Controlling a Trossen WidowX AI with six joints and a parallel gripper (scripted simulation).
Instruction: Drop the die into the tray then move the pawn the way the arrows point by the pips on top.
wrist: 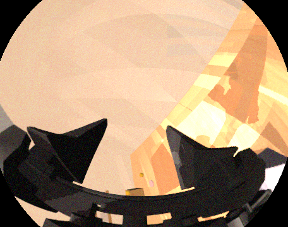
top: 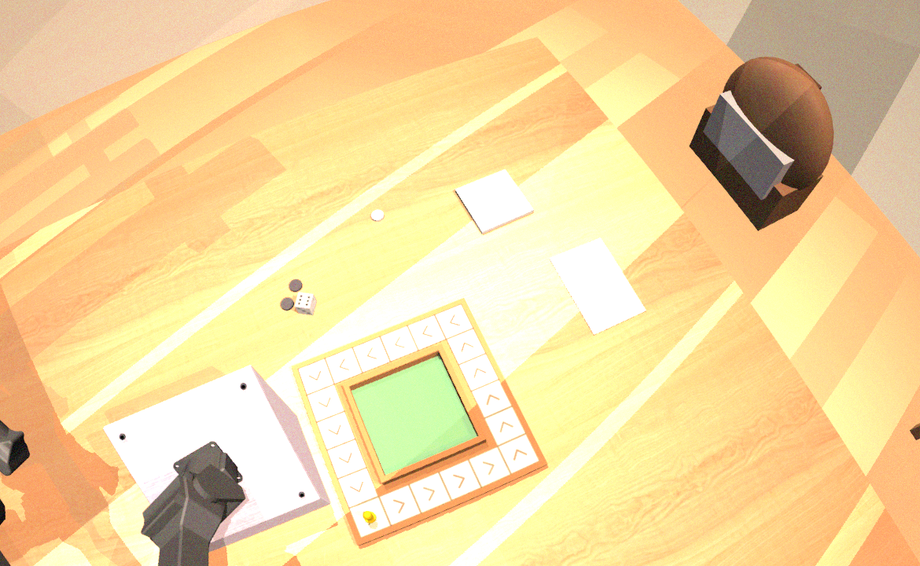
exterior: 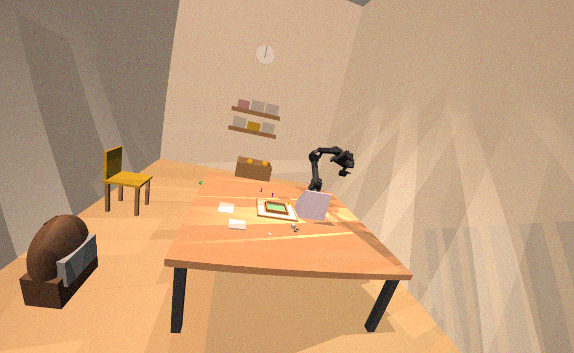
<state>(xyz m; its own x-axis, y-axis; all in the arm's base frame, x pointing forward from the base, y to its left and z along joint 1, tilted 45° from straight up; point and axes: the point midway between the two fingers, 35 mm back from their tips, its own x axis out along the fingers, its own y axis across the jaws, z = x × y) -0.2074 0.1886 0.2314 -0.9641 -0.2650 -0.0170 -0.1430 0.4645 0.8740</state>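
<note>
Resting on the table, the white die lies just beside two dark round discs, apart from the board and off one of its corners. Its top face shows several pips, though the exact count is hard to read. A small white disc lies farther out on the table. The board's ring of arrow squares surrounds the green dice tray, which holds nothing. The yellow pawn stands on the corner square nearest the arm's white base block. Two white cards lie beyond the board, well apart from it. The claw hangs high above the table by the base block, its jaws spread wide and gripping nothing, touching no object.
</note>
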